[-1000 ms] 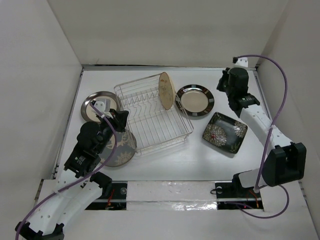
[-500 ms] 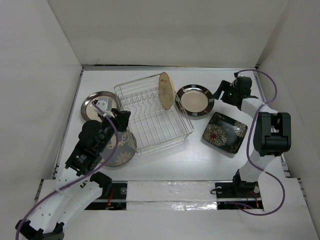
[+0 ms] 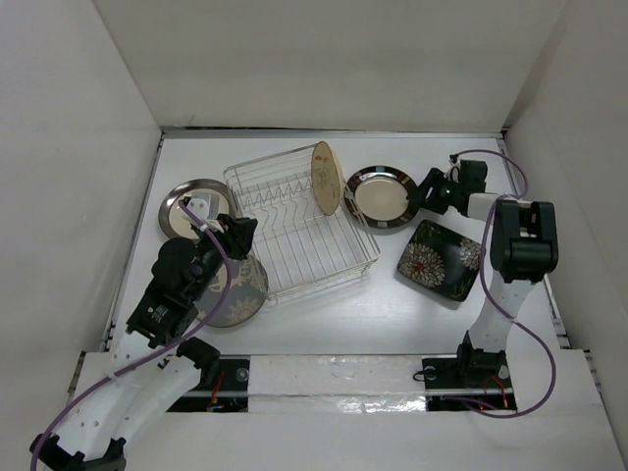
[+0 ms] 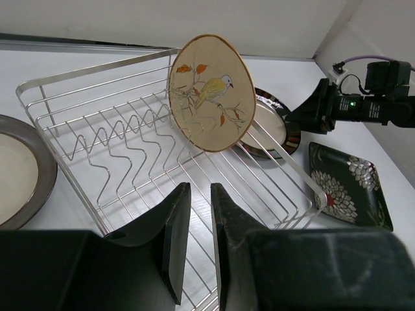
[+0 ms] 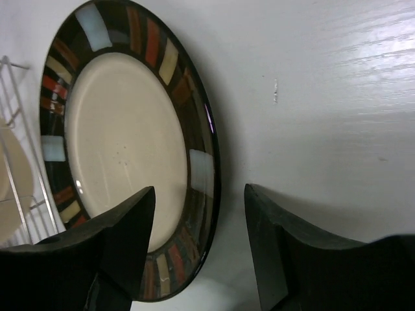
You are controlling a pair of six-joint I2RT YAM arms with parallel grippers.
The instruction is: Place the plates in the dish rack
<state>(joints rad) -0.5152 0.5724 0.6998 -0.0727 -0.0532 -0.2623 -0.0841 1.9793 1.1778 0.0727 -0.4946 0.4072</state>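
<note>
The silver wire dish rack (image 3: 294,226) stands mid-table with the tan plate (image 3: 326,177) upright in it. A dark-rimmed plate (image 3: 383,196) lies flat to its right. My right gripper (image 3: 429,192) is open and low at that plate's right rim; in the right wrist view (image 5: 201,194) one finger is over the plate (image 5: 123,142), the other over the table. The black floral plate (image 3: 442,257) lies nearer. The second dark-rimmed plate (image 3: 191,206) lies left of the rack. The grey deer plate (image 3: 235,289) lies under my left gripper (image 3: 235,235), which is shut and empty (image 4: 201,188).
White walls enclose the table on three sides. The left wrist view shows the rack (image 4: 130,149), the bird-painted tan plate (image 4: 211,91), the floral plate (image 4: 347,188) and the right gripper (image 4: 318,110). The right arm's purple cable (image 3: 515,177) loops near the right wall.
The right arm has swung from the back right corner down and left, bringing its open gripper to the dark-rimmed plate's right rim. The left arm and all plates have stayed still.
</note>
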